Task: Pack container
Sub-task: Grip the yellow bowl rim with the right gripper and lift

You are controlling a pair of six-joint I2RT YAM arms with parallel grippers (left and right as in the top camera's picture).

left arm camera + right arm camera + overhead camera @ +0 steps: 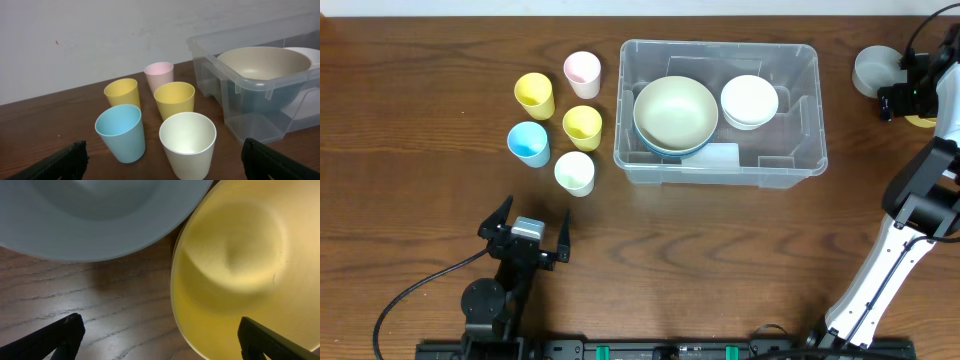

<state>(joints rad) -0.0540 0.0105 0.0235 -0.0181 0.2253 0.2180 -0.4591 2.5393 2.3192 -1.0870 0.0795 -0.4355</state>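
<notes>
Left pincer is released, its two fingers wide apart and holding nothing, high over the near left part of the table. Just beyond it five cups stand upright and close together: a blue cup, a cream cup, a left yellow cup, a middle yellow cup and a pink cup. To the right of them is the container, on the far middle of the table, just beside the pink and middle yellow cups. It already holds a beige bowl sitting in a blue bowl, and a white bowl next to them.

At the far right, the right pincer is also released and empty. It hangs above the gap between a grey bowl and a yellow bowl, which lie outside the container.

The risk seems to be in the tight spacing. If the left pincer takes one cup, an open finger could push a neighbour over. If the right pincer descends where it is, a finger could land on a rim and tip or slide a bowl.

From above, the right arm covers most of the yellow bowl, and only the rim of the blue bowl shows. Whether the white bowl is one or a stack cannot be told. Both outside bowls are cut off in the right wrist view.
</notes>
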